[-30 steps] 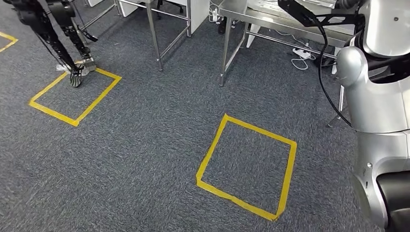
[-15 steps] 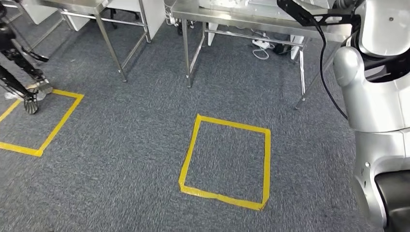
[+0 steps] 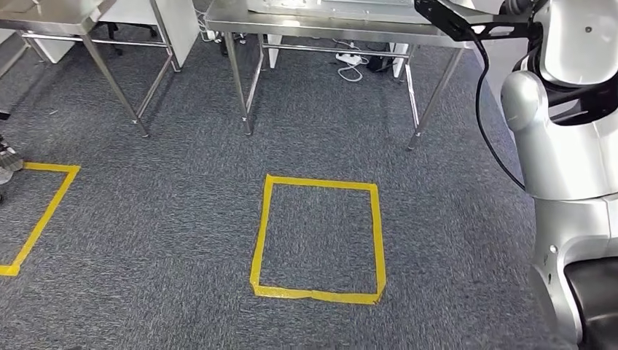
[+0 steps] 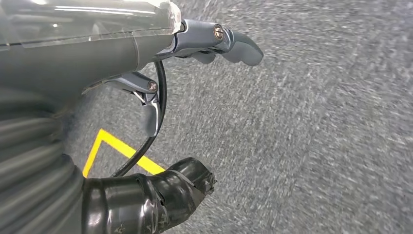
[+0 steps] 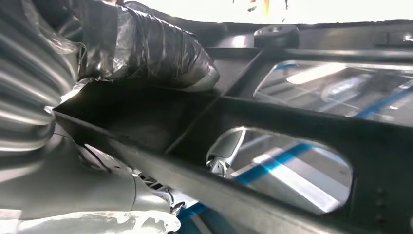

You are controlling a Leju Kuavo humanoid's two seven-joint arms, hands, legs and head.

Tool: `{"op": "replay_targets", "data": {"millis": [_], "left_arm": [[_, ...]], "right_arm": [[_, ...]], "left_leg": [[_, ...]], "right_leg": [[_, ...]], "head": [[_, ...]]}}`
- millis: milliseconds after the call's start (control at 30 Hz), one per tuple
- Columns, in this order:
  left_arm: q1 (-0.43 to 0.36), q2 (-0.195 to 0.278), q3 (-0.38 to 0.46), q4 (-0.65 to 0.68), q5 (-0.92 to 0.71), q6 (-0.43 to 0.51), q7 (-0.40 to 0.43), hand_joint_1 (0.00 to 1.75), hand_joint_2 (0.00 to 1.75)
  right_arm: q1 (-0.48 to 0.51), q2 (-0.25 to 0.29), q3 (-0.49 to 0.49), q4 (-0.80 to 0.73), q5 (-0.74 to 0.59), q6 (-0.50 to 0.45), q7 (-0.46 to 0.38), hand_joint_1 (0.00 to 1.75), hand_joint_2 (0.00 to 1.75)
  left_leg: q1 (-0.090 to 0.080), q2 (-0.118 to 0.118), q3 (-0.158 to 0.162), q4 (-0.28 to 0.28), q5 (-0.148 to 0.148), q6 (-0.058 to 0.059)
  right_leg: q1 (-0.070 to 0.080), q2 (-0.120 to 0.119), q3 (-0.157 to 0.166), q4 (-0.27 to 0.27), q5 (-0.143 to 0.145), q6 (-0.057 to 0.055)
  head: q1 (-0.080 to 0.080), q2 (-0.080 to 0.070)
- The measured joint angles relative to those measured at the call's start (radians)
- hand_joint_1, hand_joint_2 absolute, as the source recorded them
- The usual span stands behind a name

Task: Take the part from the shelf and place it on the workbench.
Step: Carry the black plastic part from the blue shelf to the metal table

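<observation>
The part (image 3: 453, 17) is a black flat frame with cut-out windows, sticking out at the top right of the head view above my raised silver right arm (image 3: 561, 146). In the right wrist view my right hand (image 5: 122, 48) grips the part (image 5: 292, 122), with the taped thumb lying over its upper edge. A steel workbench (image 3: 328, 25) stands straight ahead, beyond the carpet. My left hand (image 4: 160, 97) hangs over the grey carpet, its fingers (image 4: 229, 41) apart and holding nothing.
A yellow tape square (image 3: 317, 237) marks the carpet in front of the workbench, with another tape outline (image 3: 36, 211) at the left. A second steel table (image 3: 51, 22) stands at the far left. White cables (image 3: 350, 58) lie under the bench.
The whole picture has shifted: the camera has turned, so the tape square and the workbench now sit square ahead. The dark legged object has slid out at the left. The part stays in my right hand.
</observation>
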Motion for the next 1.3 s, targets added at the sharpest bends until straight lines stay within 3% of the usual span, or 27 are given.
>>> {"op": "replay_targets", "data": {"millis": [67, 133, 200, 233, 267, 300, 367, 433, 467, 567, 633, 733, 767, 800, 833, 900, 967, 1033, 1133, 1233, 1300], "left_arm": [[-0.003, 0.0, 0.0, 0.0, 0.0, 0.0, 0.0, 0.0, 1.75], [-0.005, 0.0, 0.0, 0.0, -0.001, 0.0, 0.0, 0.0, 1.75], [-0.001, 0.002, 0.0, 0.0, -0.001, 0.0, 0.0, 0.0, 1.75], [0.001, 0.002, 0.0, 0.0, -0.001, 0.0, 0.0, 0.0, 1.75], [0.003, 0.003, 0.0, 0.0, -0.003, 0.001, 0.0, 0.0, 1.75], [0.004, 0.003, 0.0, 0.0, -0.004, 0.001, 0.0, 0.0, 1.75], [0.004, 0.004, 0.0, 0.0, -0.004, 0.004, 0.006, 0.0, 1.75], [0.003, 0.005, 0.001, 0.0, 0.0, 0.011, 0.02, 0.0, 1.75], [0.003, 0.006, 0.002, 0.0, 0.001, 0.015, 0.028, 0.0, 1.75], [-0.001, 0.006, 0.005, 0.0, 0.003, 0.021, 0.044, 0.0, 1.75], [-0.001, 0.006, 0.007, 0.0, 0.003, 0.021, 0.047, 0.0, 1.75], [-0.001, 0.005, 0.009, 0.0, 0.002, 0.021, 0.047, 0.0, 1.75], [-0.001, 0.005, 0.011, 0.0, 0.002, 0.02, 0.048, 0.0, 1.75], [0.0, 0.005, 0.013, 0.0, 0.001, 0.021, 0.049, 0.0, 1.75], [-0.001, 0.005, 0.015, 0.0, 0.001, 0.021, 0.05, 0.0, 1.75], [-0.001, 0.004, 0.019, 0.0, 0.0, 0.022, 0.053, 0.0, 1.75], [-0.001, 0.003, 0.021, 0.0, 0.0, 0.022, 0.053, 0.0, 1.75], [-0.002, 0.002, 0.022, 0.0, 0.0, 0.023, 0.053, 0.0, 1.75], [-0.003, 0.001, 0.022, 0.0, 0.0, 0.023, 0.051, 0.0, 1.75], [-0.002, 0.003, 0.022, 0.0, 0.0, 0.025, 0.05, 0.0, 1.75], [0.0, 0.004, 0.023, 0.0, 0.0, 0.025, 0.05, 0.0, 1.75]], "right_arm": [[0.0, -0.001, 0.0, -0.001, 0.0, -0.002, 0.0, 1.75, 1.75], [-0.002, -0.002, 0.001, -0.003, 0.0, -0.005, 0.002, 1.75, 1.75], [-0.002, 0.0, 0.004, -0.004, 0.0, -0.003, -0.001, 1.75, 1.75], [0.0, 0.001, 0.006, -0.002, 0.0, 0.0, -0.003, 1.75, 1.75], [0.002, 0.002, 0.008, 0.0, 0.0, 0.002, -0.008, 1.75, 1.75], [0.003, 0.003, 0.009, 0.003, 0.0, 0.005, -0.012, 1.75, 1.75], [0.004, 0.004, 0.013, 0.012, 0.0, 0.009, -0.021, 1.75, 1.75], [0.004, 0.006, 0.02, 0.024, 0.0, 0.009, -0.026, 1.75, 1.75], [0.004, 0.008, 0.023, 0.031, 0.0, 0.008, -0.026, 1.75, 1.75], [0.003, 0.01, 0.028, 0.046, 0.0, 0.007, -0.027, 1.75, 1.75], [0.0, 0.01, 0.03, 0.052, 0.0, 0.007, -0.027, 1.75, 1.75], [-0.004, 0.01, 0.033, 0.064, 0.0, 0.007, -0.029, 1.75, 1.75], [-0.004, 0.011, 0.034, 0.068, 0.0, 0.007, -0.029, 1.75, 1.75], [-0.004, 0.011, 0.034, 0.073, 0.0, 0.007, -0.029, 1.75, 1.75], [-0.004, 0.011, 0.035, 0.076, 0.0, 0.007, -0.03, 1.75, 1.75], [-0.005, 0.011, 0.035, 0.081, 0.0, 0.007, -0.033, 1.75, 1.75], [-0.008, 0.011, 0.036, 0.084, 0.0, 0.006, -0.037, 1.75, 1.75], [-0.009, 0.012, 0.037, 0.089, 0.0, 0.005, -0.042, 1.75, 1.75], [-0.009, 0.016, 0.038, 0.093, -0.001, 0.003, -0.051, 1.75, 1.75], [-0.009, 0.022, 0.04, 0.098, -0.001, 0.0, -0.054, 1.75, 1.75], [-0.005, 0.027, 0.041, 0.102, -0.002, 0.0, -0.055, 1.75, 1.75]], "left_leg": [[-0.001, 0.013, 0.009, -0.002, -0.008, -0.011], [0.001, -0.024, -0.005, 0.041, -0.038, -0.017], [0.003, -0.078, -0.068, 0.162, -0.092, -0.019], [0.002, -0.09, -0.108, 0.227, -0.112, -0.021], [0.002, -0.095, -0.14, 0.27, -0.116, -0.022], [0.002, -0.097, -0.155, 0.276, -0.098, -0.021], [0.002, -0.097, -0.132, 0.181, -0.014, -0.019], [0.0, -0.101, -0.088, 0.068, 0.041, -0.012], [-0.002, -0.103, -0.078, 0.04, 0.048, -0.008], [-0.003, -0.104, -0.072, 0.026, 0.047, 0.009], [0.001, -0.102, -0.067, 0.016, 0.051, 0.021], [0.003, -0.102, -0.064, 0.011, 0.052, 0.03], [0.003, -0.102, -0.064, 0.011, 0.052, 0.03], [0.003, -0.102, -0.063, 0.011, 0.051, 0.03], [0.004, -0.102, -0.061, 0.012, 0.049, 0.029], [0.004, -0.102, -0.055, 0.011, 0.046, 0.026], [0.003, -0.101, -0.053, 0.011, 0.043, 0.018], [0.003, -0.099, -0.054, 0.008, 0.044, 0.007], [0.003, -0.097, -0.057, 0.025, 0.027, -0.009], [0.004, -0.099, -0.13, 0.175, -0.05, -0.013], [0.004, -0.099, -0.185, 0.272, -0.076, -0.017]], "right_leg": [[-0.002, 0.021, 0.006, -0.011, 0.001, -0.009], [-0.01, 0.036, 0.02, -0.024, 0.003, -0.02], [-0.013, 0.05, 0.027, -0.029, 0.001, -0.03], [-0.012, 0.059, 0.027, -0.028, 0.0, -0.033], [-0.011, 0.068, 0.028, -0.026, -0.002, -0.035], [-0.011, 0.076, 0.029, -0.024, -0.005, -0.035], [-0.011, 0.088, 0.033, -0.013, -0.015, -0.031], [-0.009, 0.097, 0.032, 0.002, -0.027, -0.023], [-0.008, 0.1, 0.029, 0.007, -0.031, -0.017], [-0.008, 0.102, 0.024, 0.009, -0.032, -0.003], [-0.011, 0.092, 0.013, 0.037, -0.054, 0.009], [-0.021, 0.08, -0.068, 0.204, -0.134, 0.026], [-0.025, 0.078, -0.096, 0.254, -0.148, 0.03], [-0.028, 0.077, -0.109, 0.274, -0.144, 0.032], [-0.03, 0.076, -0.102, 0.254, -0.121, 0.032], [-0.03, 0.071, -0.044, 0.126, -0.049, 0.025], [-0.022, 0.066, 0.007, 0.019, -0.013, 0.014], [-0.013, 0.066, 0.017, -0.003, -0.016, 0.005], [-0.017, 0.068, 0.032, -0.024, -0.008, -0.013], [-0.02, 0.068, 0.042, -0.036, -0.004, -0.028], [-0.017, 0.069, 0.041, -0.033, -0.007, -0.031]], "head": [[0.0, 0.0], [-0.001, 0.0], [-0.002, 0.0], [-0.002, 0.0], [-0.003, 0.0], [-0.003, 0.0], [-0.003, 0.0], [-0.002, 0.0], [-0.002, 0.0], [-0.002, 0.0], [-0.002, 0.0], [-0.001, 0.0], [-0.001, 0.0], [-0.001, 0.0], [-0.001, 0.0], [-0.001, 0.0], [-0.001, 0.0], [-0.002, 0.0], [-0.002, 0.0], [-0.004, 0.0], [-0.004, 0.0]]}}
